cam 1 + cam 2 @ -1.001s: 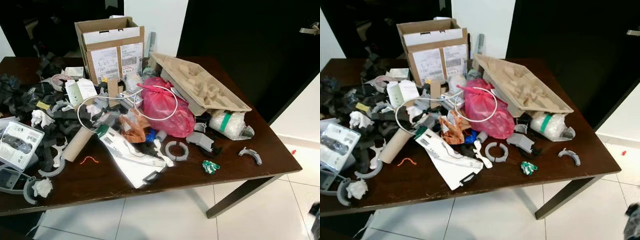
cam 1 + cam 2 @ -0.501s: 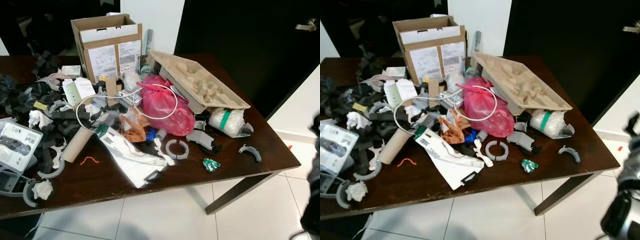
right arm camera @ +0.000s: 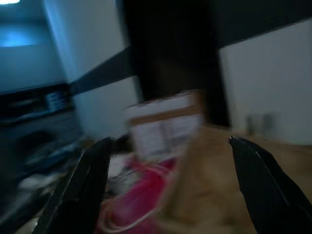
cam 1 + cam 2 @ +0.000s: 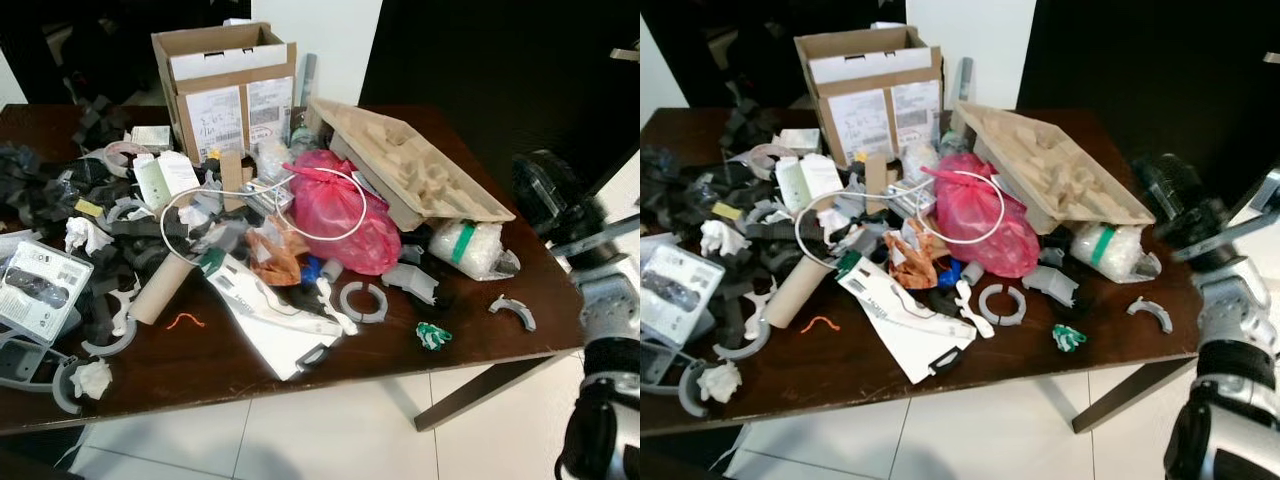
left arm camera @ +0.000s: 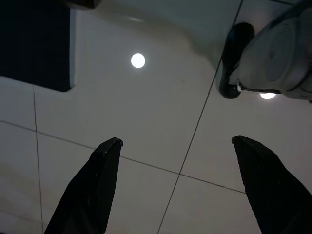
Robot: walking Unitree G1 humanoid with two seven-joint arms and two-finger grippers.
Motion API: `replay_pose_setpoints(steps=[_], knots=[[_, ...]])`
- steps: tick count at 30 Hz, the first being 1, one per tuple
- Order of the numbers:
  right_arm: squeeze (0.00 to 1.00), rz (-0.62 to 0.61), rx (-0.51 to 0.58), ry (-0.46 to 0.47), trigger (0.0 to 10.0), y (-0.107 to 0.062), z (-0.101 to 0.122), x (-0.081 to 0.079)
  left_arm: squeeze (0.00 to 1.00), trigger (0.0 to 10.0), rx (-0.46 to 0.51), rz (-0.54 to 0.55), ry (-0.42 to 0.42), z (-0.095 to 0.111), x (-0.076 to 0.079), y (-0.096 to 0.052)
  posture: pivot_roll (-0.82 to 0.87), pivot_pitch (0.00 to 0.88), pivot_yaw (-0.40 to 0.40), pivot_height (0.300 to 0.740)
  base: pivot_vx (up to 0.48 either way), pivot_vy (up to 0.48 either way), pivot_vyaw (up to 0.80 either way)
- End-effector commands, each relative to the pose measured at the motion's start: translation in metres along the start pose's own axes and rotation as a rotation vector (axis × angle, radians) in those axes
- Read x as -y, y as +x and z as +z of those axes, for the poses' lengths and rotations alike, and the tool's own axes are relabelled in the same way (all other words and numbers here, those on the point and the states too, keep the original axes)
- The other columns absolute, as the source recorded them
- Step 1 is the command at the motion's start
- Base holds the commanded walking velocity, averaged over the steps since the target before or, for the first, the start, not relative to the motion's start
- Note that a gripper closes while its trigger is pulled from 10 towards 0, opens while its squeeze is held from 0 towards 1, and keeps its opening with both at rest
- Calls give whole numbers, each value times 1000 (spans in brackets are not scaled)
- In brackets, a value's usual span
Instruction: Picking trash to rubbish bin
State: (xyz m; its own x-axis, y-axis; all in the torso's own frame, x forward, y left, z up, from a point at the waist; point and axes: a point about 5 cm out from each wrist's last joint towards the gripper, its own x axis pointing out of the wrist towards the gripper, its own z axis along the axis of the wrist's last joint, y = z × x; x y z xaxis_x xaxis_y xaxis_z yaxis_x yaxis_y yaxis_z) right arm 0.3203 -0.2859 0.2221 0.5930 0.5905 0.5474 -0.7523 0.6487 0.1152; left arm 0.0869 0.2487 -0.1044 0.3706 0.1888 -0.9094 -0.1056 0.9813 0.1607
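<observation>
A dark wooden table (image 4: 210,365) is heaped with trash. A knotted red plastic bag (image 4: 340,215) lies in the middle, with a moulded pulp tray (image 4: 410,175) leaning behind it. A cardboard tube (image 4: 165,285), a white packet (image 4: 270,315), a grey ring (image 4: 363,302) and a green scrap (image 4: 433,335) lie nearer the front. My right arm (image 4: 1225,300) is raised beside the table's right edge. Its gripper (image 3: 168,139) is open and faces the tray and red bag from a distance, holding nothing. My left gripper (image 5: 178,141) hangs open over floor tiles.
An open cardboard box (image 4: 225,85) stands at the back. Black foam pieces (image 4: 50,185) cover the left side. A bubble-wrap bundle (image 4: 470,245) lies at the right, crumpled paper (image 4: 92,378) at the front left. White tiled floor (image 4: 330,440) lies before the table.
My right arm has risen from the lower right corner to the height of the table's right edge. The camera has shifted slightly; the trash has not moved.
</observation>
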Motion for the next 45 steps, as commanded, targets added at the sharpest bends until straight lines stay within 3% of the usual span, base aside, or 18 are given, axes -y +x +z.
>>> replay_pose_setpoints(steps=[1,3,6,8,9,11,14,15,17,18,22,23,26,27,30,31,39,45], knots=[[0,81,-15,22,10000,2,-1,-7,0,10000,-35,-26,9,-10,8,-1,152,101,-72,740,0,0,0],[0,286,-118,118,10000,6,-16,-31,0,10000,-35,-29,31,-9,7,-1,148,96,-68,740,0,0,0],[0,375,-194,156,10000,8,-26,-43,0,10000,-35,-29,37,-9,6,-1,148,95,-67,740,0,0,0],[0,507,-340,205,10000,11,-47,-66,0,10000,-33,-28,43,-8,5,-1,147,92,-66,740,0,0,0],[0,507,-340,205,10000,11,-47,-66,0,10000,-33,-28,43,-8,5,-1,147,92,-66,740,0,0,0],[0,597,-444,225,10000,13,-63,-84,0,10000,-31,-27,46,-7,4,-1,143,91,-66,740,0,0,0],[0,627,-475,234,10000,14,-69,-92,0,10000,-30,-27,47,-6,4,-1,142,92,-67,740,0,0,0],[427,654,-504,242,10000,17,-79,-100,0,10000,-29,-23,43,-6,4,0,142,93,-67,740,0,0,0],[427,654,-504,242,10000,17,-79,-100,0,10000,-29,-23,43,-6,4,0,142,93,-67,740,0,0,0],[1000,662,-529,243,10000,20,-88,-105,0,10000,-28,-21,39,-6,4,0,144,95,-68,740,0,0,0],[1000,654,-588,212,10000,28,-113,-117,0,10000,-29,-15,29,-6,3,0,145,97,-71,740,0,0,0],[1000,631,-628,185,10000,35,-138,-129,0,10000,-34,-10,23,-8,3,-1,150,99,-77,740,0,0,0],[1000,625,-639,178,10000,36,-144,-132,0,10000,-35,-9,21,-8,3,-1,150,99,-77,740,0,0,0],[1000,597,-676,141,10000,39,-157,-137,0,10000,-39,0,9,-10,3,-1,158,99,-80,740,0,0,0],[1000,573,-700,99,10000,45,-167,-143,0,10000,-43,7,-4,-12,3,-1,160,100,-81,740,0,0,0],[0,541,-698,53,10000,53,-174,-147,0,10000,-49,14,-15,-15,2,-2,161,100,-80,740,0,0,0],[0,457,-615,-13,10000,76,-179,-155,0,10000,-64,35,-32,-21,-3,-4,169,102,-87,740,0,0,0],[0,475,-636,-64,10000,77,-185,-160,0,10000,-69,36,-34,-23,-3,-4,173,102,-89,740,0,0,0]])
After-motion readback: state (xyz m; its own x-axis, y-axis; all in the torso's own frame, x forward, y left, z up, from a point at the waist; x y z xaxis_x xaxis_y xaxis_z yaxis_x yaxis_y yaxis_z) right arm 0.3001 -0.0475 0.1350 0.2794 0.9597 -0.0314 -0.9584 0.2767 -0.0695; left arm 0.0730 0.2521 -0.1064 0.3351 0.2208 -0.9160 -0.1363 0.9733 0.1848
